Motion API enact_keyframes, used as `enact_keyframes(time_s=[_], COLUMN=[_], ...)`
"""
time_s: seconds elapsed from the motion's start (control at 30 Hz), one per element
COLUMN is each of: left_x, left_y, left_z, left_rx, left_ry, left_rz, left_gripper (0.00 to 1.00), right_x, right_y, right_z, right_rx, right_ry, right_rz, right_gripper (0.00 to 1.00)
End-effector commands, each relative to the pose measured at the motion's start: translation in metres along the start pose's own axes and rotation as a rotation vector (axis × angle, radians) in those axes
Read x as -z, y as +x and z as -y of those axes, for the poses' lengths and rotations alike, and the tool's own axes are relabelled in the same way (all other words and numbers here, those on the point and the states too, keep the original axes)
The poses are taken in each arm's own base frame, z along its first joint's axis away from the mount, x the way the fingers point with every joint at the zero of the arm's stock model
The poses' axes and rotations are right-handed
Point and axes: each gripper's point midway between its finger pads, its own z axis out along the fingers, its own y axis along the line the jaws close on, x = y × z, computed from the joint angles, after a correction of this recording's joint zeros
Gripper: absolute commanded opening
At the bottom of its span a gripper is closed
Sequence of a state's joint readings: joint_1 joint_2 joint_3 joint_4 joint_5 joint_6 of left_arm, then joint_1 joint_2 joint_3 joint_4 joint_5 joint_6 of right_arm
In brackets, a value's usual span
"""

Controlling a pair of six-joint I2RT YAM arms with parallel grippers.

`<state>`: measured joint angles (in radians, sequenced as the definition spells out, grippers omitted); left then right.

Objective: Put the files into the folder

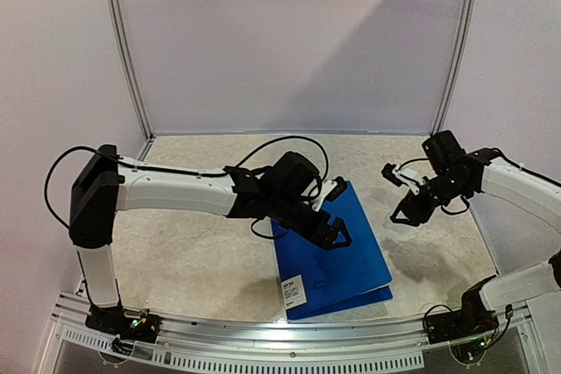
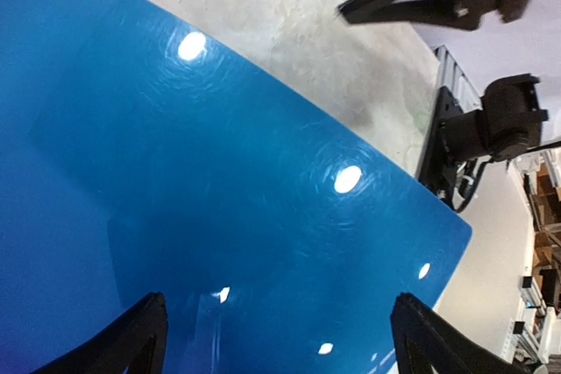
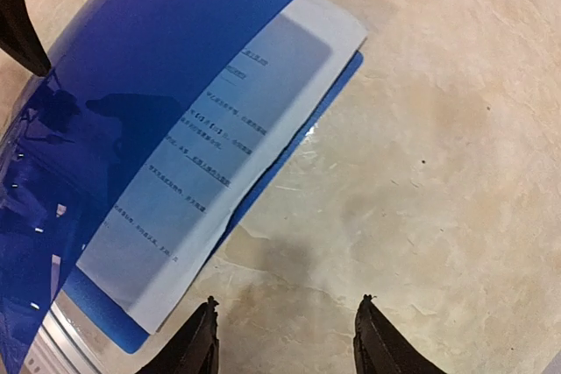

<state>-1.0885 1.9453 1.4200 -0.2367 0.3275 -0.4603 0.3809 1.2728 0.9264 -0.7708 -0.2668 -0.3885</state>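
Left gripper point(image 1: 333, 234) over the folder point(image 1: 344, 262) cover, jaws spread wide, nothing between them, possibly touching it. Right gripper point(image 3: 287, 300) part-open, empty, above table point(image 3: 438, 172). Files point(image 3: 202, 183) lie under the raised cover.

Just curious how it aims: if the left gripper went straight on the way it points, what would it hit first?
Most likely the cover of the flat bright blue plastic folder, which fills the view ahead of the open left gripper; how near it is, I cannot tell.
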Motion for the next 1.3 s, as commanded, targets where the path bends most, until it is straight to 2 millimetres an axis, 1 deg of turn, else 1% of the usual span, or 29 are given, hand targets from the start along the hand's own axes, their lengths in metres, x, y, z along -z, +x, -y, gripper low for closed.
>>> enact_keyframes(time_s=[0.0, 0.03, 0.07, 0.1, 0.17, 0.23, 0.33, 0.4, 0.43, 0.5, 0.57, 0.63, 0.67, 0.8, 0.83, 0.87, 0.9, 1.0, 1.03, 1.1, 1.13, 1.2, 1.27], left_x=[-0.044, -0.049, -0.06, -0.066, -0.075, -0.081, -0.083, -0.077, -0.07, -0.049, -0.022, 0.006, 0.021, 0.077, 0.095, 0.113, 0.132, 0.195, 0.212, 0.25, 0.258, 0.269, 0.279], left_y=[0.016, 0.014, 0.021, 0.024, 0.029, 0.036, 0.041, 0.035, 0.027, 0.004, -0.021, -0.041, -0.049, -0.065, -0.069, -0.073, -0.075, -0.089, -0.091, -0.087, -0.079, -0.067, -0.056], left_z=[-0.014, -0.015, -0.024, -0.028, -0.042, -0.05, -0.057, -0.056, -0.052, -0.04, -0.033, -0.036, -0.041, -0.077, -0.086, -0.095, -0.104, -0.118, -0.122, -0.137, -0.144, -0.156, -0.168], left_rx=[-0.006, -0.004, 0.006, 0.013, 0.039, 0.059, 0.078, 0.063, 0.044, -0.007, -0.071, -0.115, -0.123, -0.107, -0.1, -0.097, -0.097, -0.102, -0.105, -0.075, -0.064, -0.058, -0.053], left_ry=[-0.014, -0.019, -0.037, -0.049, -0.1, -0.124, -0.14, -0.145, -0.145, -0.15, -0.184, -0.243, -0.281, -0.427, -0.468, -0.513, -0.563, -0.691, -0.727, -0.839, -0.87, -0.895, -0.925], left_rz=[-0.057, -0.06, -0.087, -0.1, -0.112, -0.132, -0.153, -0.145, -0.126, -0.066, -0.005, 0.039, 0.057, 0.122, 0.155, 0.19, 0.228, 0.377, 0.423, 0.508, 0.523, 0.532, 0.547], left_gripper=[0.9, 0.9, 0.89, 0.89, 0.89, 0.9, 0.9, 0.9, 0.9, 0.91, 0.93, 0.95, 0.95, 0.97, 0.98, 0.99, 0.99, 1.0, 1.0, 0.99, 0.99, 1.0, 0.99], right_x=[0.005, 0.005, 0.003, 0.005, 0.009, 0.014, 0.019, 0.02, 0.021, 0.023, 0.027, 0.033, 0.037, 0.053, 0.057, 0.06, 0.063, 0.066, 0.067, 0.075, 0.076, 0.082, 0.092], right_y=[0.004, 0.004, 0.004, 0.003, 0.003, 0.002, 0.0, -0.001, -0.002, -0.004, -0.008, -0.014, -0.019, -0.037, -0.041, -0.044, -0.047, -0.052, -0.054, -0.06, -0.061, -0.06, -0.058], right_z=[0.004, 0.001, 0.001, 0.001, 0.002, 0.004, 0.004, 0.007, 0.01, 0.015, 0.021, 0.028, 0.031, 0.051, 0.057, 0.062, 0.066, 0.081, 0.086, 0.094, 0.096, 0.104, 0.117], right_rx=[-0.029, -0.037, -0.049, -0.059, -0.101, -0.168, -0.204, -0.208, -0.211, -0.217, -0.218, -0.22, -0.217, -0.26, -0.29, -0.307, -0.326, -0.376, -0.384, -0.423, -0.43, -0.446, -0.486], right_ry=[0.039, 0.038, 0.042, 0.048, 0.031, -0.012, -0.054, -0.038, -0.024, 0.004, 0.032, 0.065, 0.075, 0.164, 0.184, 0.203, 0.218, 0.272, 0.293, 0.319, 0.33, 0.36, 0.391], right_rz=[0.114, 0.158, 0.195, 0.237, 0.285, 0.329, 0.382, 0.396, 0.402, 0.407, 0.41, 0.415, 0.426, 0.482, 0.498, 0.509, 0.517, 0.51, 0.506, 0.526, 0.531, 0.553, 0.569], right_gripper=[0.53, 0.53, 0.53, 0.54, 0.56, 0.57, 0.58, 0.59, 0.59, 0.59, 0.59, 0.59, 0.59, 0.73, 0.77, 0.79, 0.79, 0.8, 0.8, 0.81, 0.82, 0.87, 0.89])
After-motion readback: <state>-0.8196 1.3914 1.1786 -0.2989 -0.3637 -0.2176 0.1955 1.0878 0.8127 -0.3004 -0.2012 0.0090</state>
